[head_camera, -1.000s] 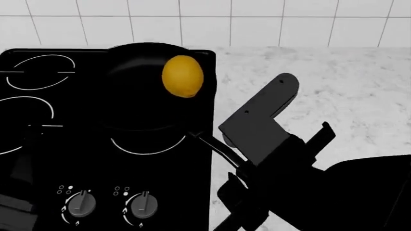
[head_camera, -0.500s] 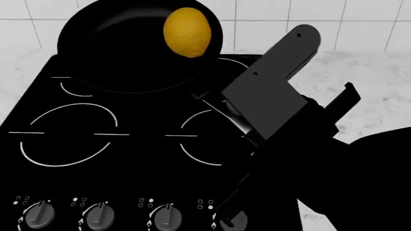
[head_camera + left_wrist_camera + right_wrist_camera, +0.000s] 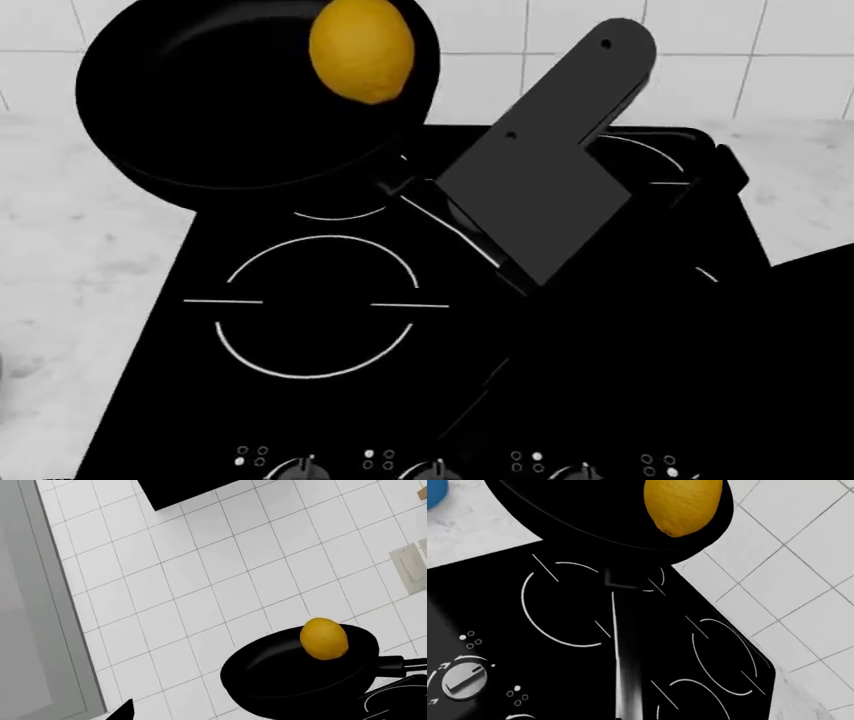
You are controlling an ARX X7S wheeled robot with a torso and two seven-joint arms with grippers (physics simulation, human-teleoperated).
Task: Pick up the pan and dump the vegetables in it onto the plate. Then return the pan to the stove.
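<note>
Black pan (image 3: 293, 680) with a yellow vegetable (image 3: 323, 638) inside, against the white tiled wall (image 3: 200, 590).

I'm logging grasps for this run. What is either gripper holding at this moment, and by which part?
The right arm carries the pan by its long handle, with the yellow vegetable inside. The fingers themselves are hidden. The left gripper isn't visible.

You see the pan (image 3: 227, 100), matte black and shallow, lifted above the stove (image 3: 320, 330), its long handle running back to the right gripper (image 3: 514, 300). The yellow-orange vegetable (image 3: 358, 48) lies inside, at the side, on the half nearer that gripper. A blue plate (image 3: 435, 492) edge shows beyond the pan.
</note>
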